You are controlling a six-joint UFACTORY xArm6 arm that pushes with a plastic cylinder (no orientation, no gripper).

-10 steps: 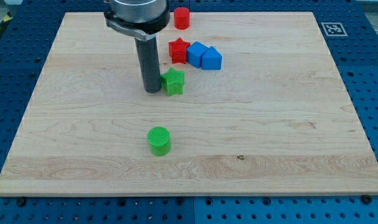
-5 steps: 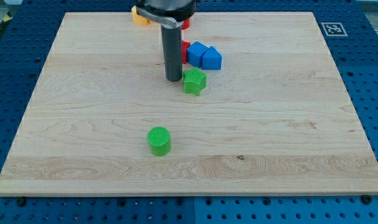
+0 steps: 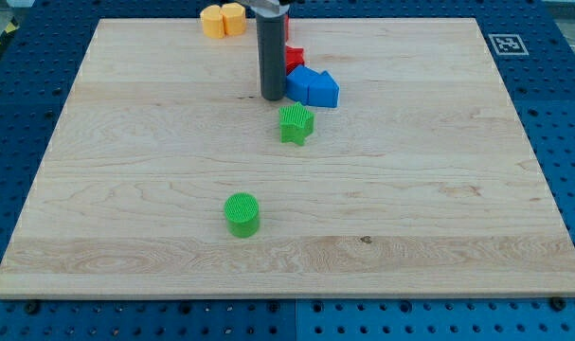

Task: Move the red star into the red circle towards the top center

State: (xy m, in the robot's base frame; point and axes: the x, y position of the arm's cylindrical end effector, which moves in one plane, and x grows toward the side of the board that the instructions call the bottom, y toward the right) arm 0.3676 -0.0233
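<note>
On the pale wooden board (image 3: 439,218), my tip (image 3: 273,98) rests.

Bright, even light falls across the pale wooden tabletop (image 3: 410,208), with no glare on its grain.

Shadows are short and soft: a faint one sits beside the green cylinder (image 3: 242,213), another by the green star (image 3: 296,123). Focus is sharp from edge to edge, though the tabletop narrows towards the view's top; the dark rod (image 3: 272,57) shows slight softness.

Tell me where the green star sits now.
The green star sits above board centre, just below the two blue blocks, and below-right of my tip.
</note>
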